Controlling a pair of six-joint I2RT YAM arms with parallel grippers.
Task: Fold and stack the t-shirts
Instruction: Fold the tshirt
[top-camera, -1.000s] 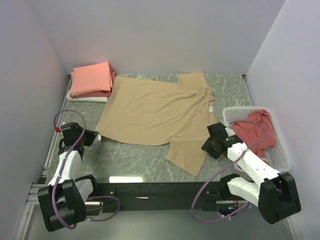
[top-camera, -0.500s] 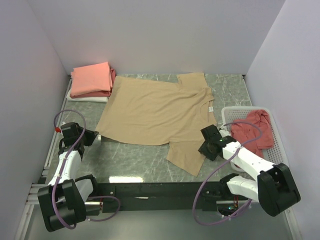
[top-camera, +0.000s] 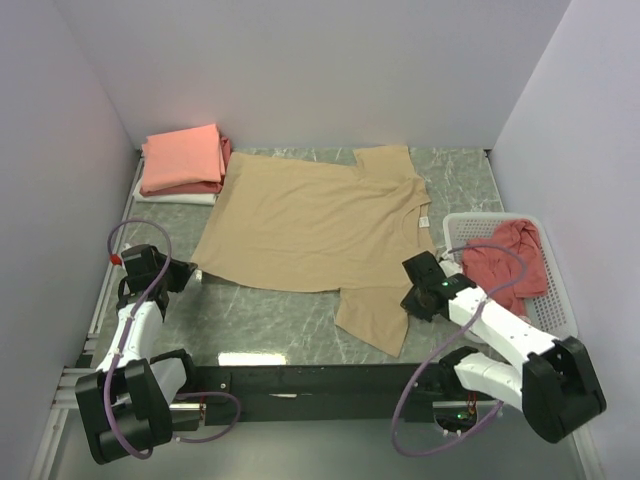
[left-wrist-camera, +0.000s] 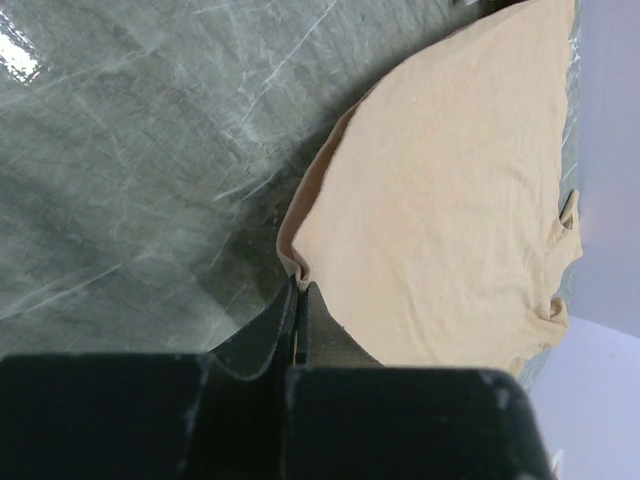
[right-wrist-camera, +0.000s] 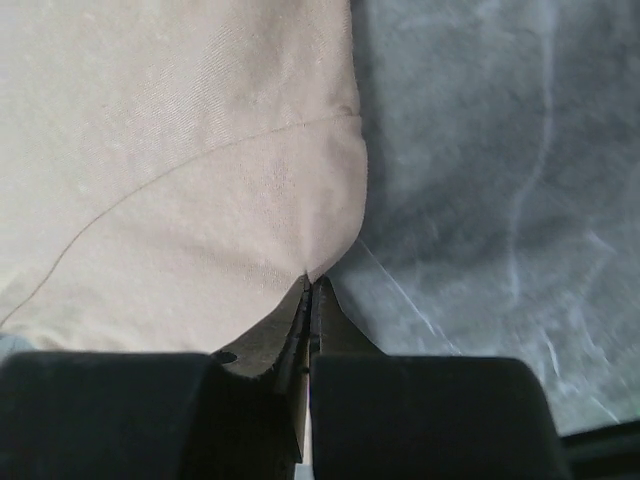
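Note:
A tan t-shirt (top-camera: 320, 225) lies spread flat on the marble table, collar to the right and hem to the left. My left gripper (top-camera: 190, 272) is shut on the near hem corner; in the left wrist view the cloth (left-wrist-camera: 450, 200) puckers between the tips of the left gripper (left-wrist-camera: 300, 285). My right gripper (top-camera: 408, 297) is shut on the right edge of the near sleeve, where the fabric (right-wrist-camera: 180, 150) is drawn to a point at the right gripper (right-wrist-camera: 312, 285). A salmon-pink folded t-shirt (top-camera: 183, 157) tops a stack at the back left, with a white one (top-camera: 175, 197) at the bottom.
A white slatted basket (top-camera: 560, 300) stands at the right edge and holds a crumpled dusty red t-shirt (top-camera: 505, 260). White walls close in the table on the left, back and right. The black rail (top-camera: 300, 378) with the arm bases runs along the near edge.
My right gripper has shut on the edge of the near sleeve. The left gripper has stayed shut on the hem corner.

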